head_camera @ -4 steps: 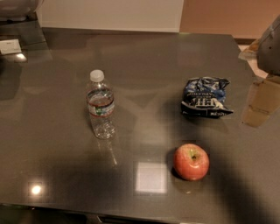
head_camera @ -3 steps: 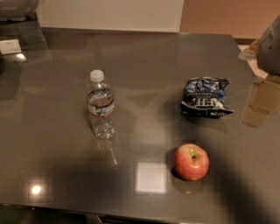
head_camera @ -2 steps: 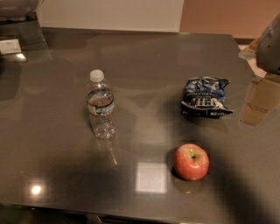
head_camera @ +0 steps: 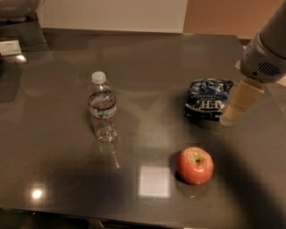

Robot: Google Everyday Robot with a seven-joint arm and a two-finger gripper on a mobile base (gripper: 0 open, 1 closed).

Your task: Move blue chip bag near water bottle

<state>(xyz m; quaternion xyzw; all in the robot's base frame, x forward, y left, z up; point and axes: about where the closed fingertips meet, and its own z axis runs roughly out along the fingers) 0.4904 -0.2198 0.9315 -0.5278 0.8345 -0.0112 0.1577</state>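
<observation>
The blue chip bag lies on the dark table at the right, crinkled, with white lettering facing up. The water bottle stands upright left of the middle, clear with a white cap and a red and green banded label. My gripper hangs from the grey arm at the right edge. Its beige tip is just beside the right side of the bag, over the bag's edge. A wide stretch of table separates the bag from the bottle.
A red apple sits near the front of the table, below the bag. A white card and a dark object are at the far left back corner. The table's front edge runs along the bottom.
My gripper and arm have moved left, from the table's right edge to the right side of the chip bag. The bag, bottle and apple have not moved.
</observation>
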